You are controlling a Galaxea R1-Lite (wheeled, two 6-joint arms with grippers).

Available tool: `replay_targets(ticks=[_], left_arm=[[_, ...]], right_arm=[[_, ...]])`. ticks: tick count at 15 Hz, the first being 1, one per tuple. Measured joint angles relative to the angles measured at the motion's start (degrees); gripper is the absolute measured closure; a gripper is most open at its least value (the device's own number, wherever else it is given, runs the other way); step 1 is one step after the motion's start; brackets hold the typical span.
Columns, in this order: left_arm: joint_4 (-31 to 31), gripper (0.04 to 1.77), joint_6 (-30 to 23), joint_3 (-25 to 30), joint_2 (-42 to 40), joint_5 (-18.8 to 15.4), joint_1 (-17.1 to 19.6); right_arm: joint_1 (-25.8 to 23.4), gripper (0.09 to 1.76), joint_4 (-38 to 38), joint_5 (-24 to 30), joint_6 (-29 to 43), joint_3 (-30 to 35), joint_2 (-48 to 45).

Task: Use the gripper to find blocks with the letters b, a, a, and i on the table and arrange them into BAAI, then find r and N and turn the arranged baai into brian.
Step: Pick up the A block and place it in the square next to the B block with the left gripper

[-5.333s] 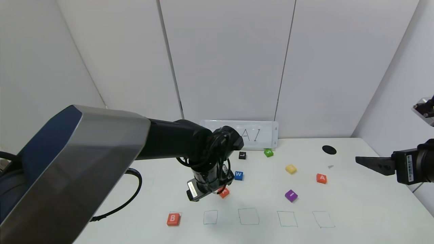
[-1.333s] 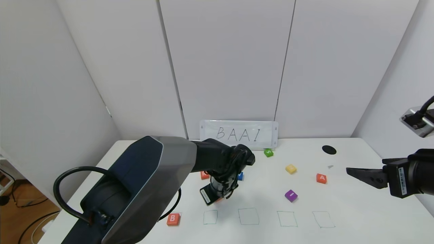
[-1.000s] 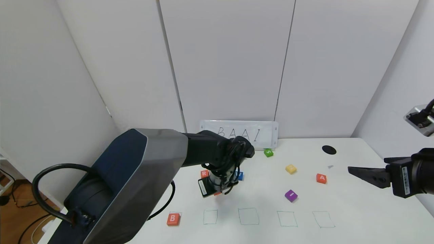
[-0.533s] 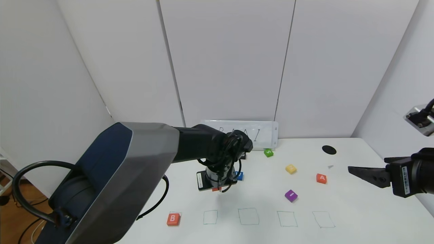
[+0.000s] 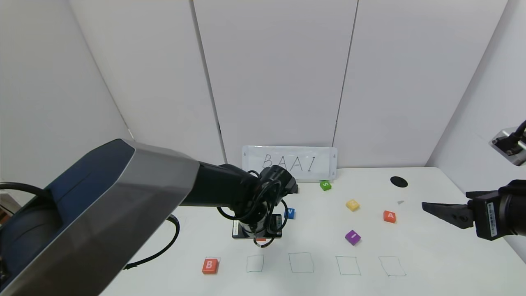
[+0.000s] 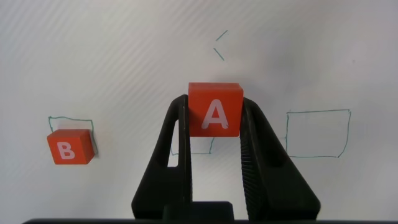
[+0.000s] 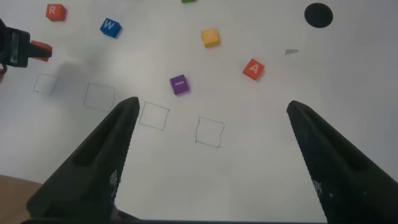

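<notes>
My left gripper (image 6: 215,104) is shut on an orange-red A block (image 6: 215,109) and holds it above the table (image 5: 431,255), over the outline right of the B block (image 6: 71,147). In the head view only an orange sliver of that block (image 5: 261,239) shows under the left gripper (image 5: 259,237). The B block (image 5: 209,265) sits in the leftmost outline. The second A (image 5: 389,216) and the purple I (image 5: 352,237) lie to the right. The R block (image 7: 55,11) shows only in the right wrist view. No N shows. My right gripper (image 5: 425,205) hovers open at the far right.
A blue W cube (image 5: 289,213), a yellow cube (image 5: 352,204) and a green cube (image 5: 325,185) lie mid-table. A BAAI sign (image 5: 289,163) leans on the back wall. A black hole (image 5: 398,181) is at back right. Several pen outlines (image 5: 301,262) line the front.
The left gripper has carried the A block toward the front row of outlines, and its wrist has turned. The right arm has shifted slightly.
</notes>
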Motion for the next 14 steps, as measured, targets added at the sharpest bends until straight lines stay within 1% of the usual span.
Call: replay_targets(ticks=[1, 3, 4, 7, 9, 14], left_arm=[[-2.2, 1.3, 1.5, 2.5, -1.3, -0.2, -0.1], [-3.2, 1.3, 2.0, 4.7, -2.8, -0.3, -0.2], [-4.4, 1.3, 2.4, 6.7, -3.5, -0.2, -0.2], [-9.6, 1.3, 3.4, 15.7, -5.8, -0.2, -0.5], [-12.0, 1.3, 3.5, 19.8, -7.1, -0.3, -1.0], [-13.4, 1.3, 2.5, 23.8, -8.2, -0.3, -2.1]], right_arm=[[0.0, 0.14, 0.0, 0.0, 0.0, 0.0, 0.0], [0.0, 0.14, 0.0, 0.0, 0.0, 0.0, -0.1], [0.0, 0.14, 0.1, 0.0, 0.0, 0.0, -0.1], [0.0, 0.14, 0.2, 0.0, 0.0, 0.1, -0.1], [0.2, 0.14, 0.2, 0.0, 0.0, 0.1, -0.1], [0.5, 0.14, 0.2, 0.0, 0.0, 0.2, -0.1]])
